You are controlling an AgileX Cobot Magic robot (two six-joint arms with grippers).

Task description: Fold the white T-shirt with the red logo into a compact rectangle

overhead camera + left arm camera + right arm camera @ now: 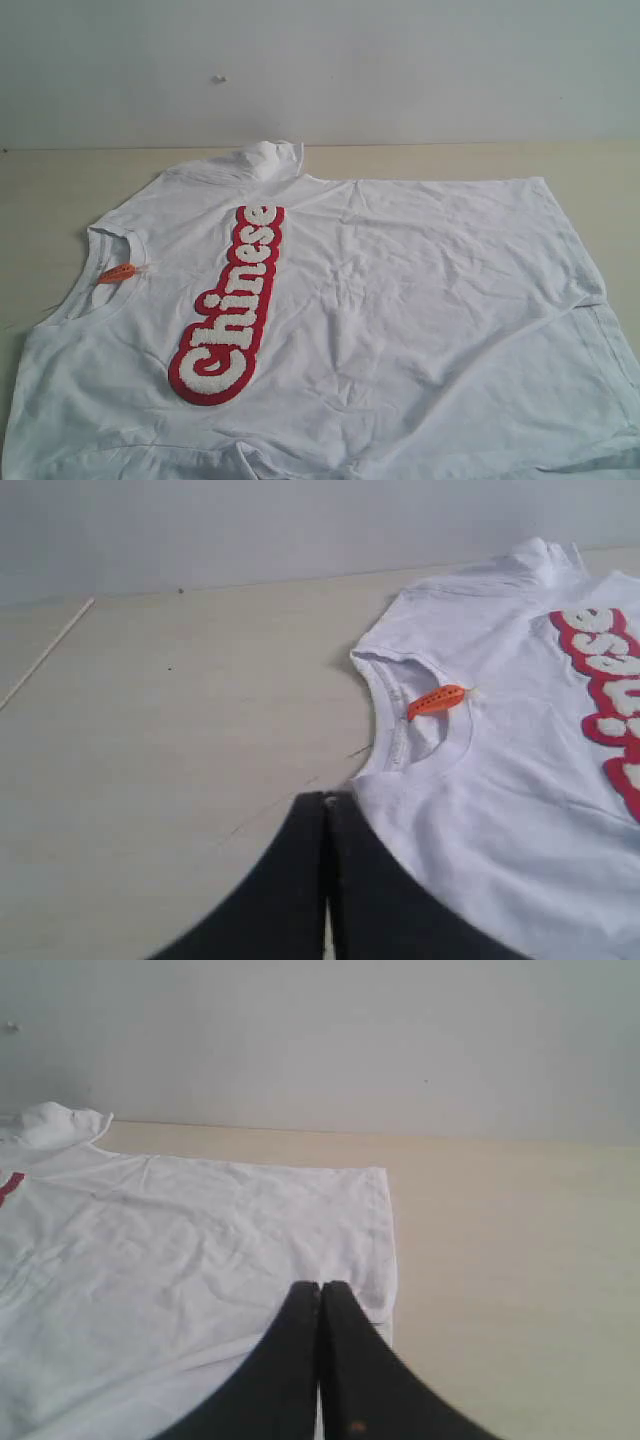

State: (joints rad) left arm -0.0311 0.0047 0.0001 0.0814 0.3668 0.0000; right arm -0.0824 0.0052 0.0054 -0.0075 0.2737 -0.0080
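The white T-shirt (380, 300) lies spread flat on the table, collar to the left and hem to the right. Its red logo (228, 308) runs diagonally across the chest, and an orange tag (118, 272) shows at the collar. One sleeve is bunched up at the far edge (268, 158). Neither gripper appears in the exterior view. My left gripper (328, 798) is shut with nothing in it, hovering beside the shoulder near the collar (420, 730). Over the hem corner (375, 1260) my right gripper (321, 1286) is shut too, and nothing is pinched between its fingers.
The shirt covers most of a light wooden table (50, 190), with bare wood left of the collar (180, 740) and beyond the hem (510, 1260). A plain pale wall (320, 60) stands behind the table's far edge.
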